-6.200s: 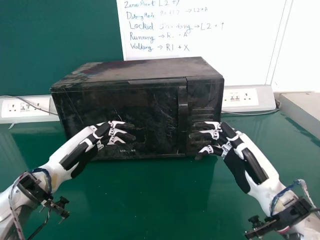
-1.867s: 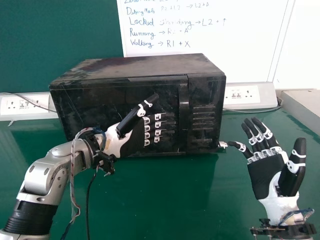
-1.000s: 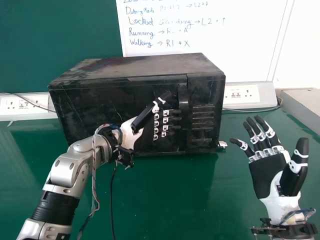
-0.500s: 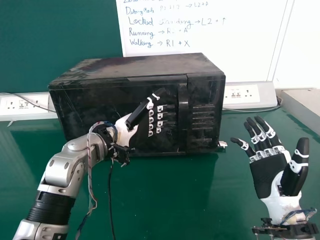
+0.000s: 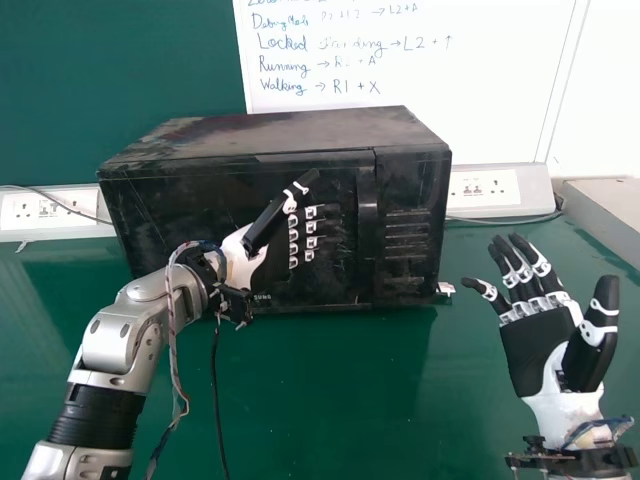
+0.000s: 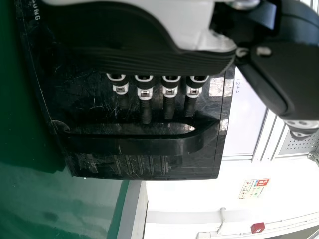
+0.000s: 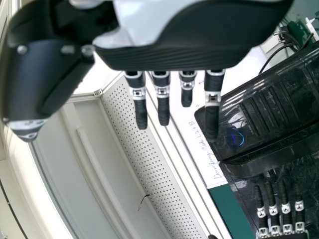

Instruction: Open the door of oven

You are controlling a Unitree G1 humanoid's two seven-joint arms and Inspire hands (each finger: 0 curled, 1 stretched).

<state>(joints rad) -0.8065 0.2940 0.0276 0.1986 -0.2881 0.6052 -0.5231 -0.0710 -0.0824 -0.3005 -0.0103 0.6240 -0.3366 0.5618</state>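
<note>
The oven stands at the table's back, door shut, with room between its right side and my wide-spread right hand. My left hand, fingers straight, is beside the handle; sockets sit behind. My right wrist view shows a blue ring.

Bright, even light — the glossy green table holding a dim reflection of the oven.

black oven, green table, black-and-white right robot hand, dotted pale panel
</note>
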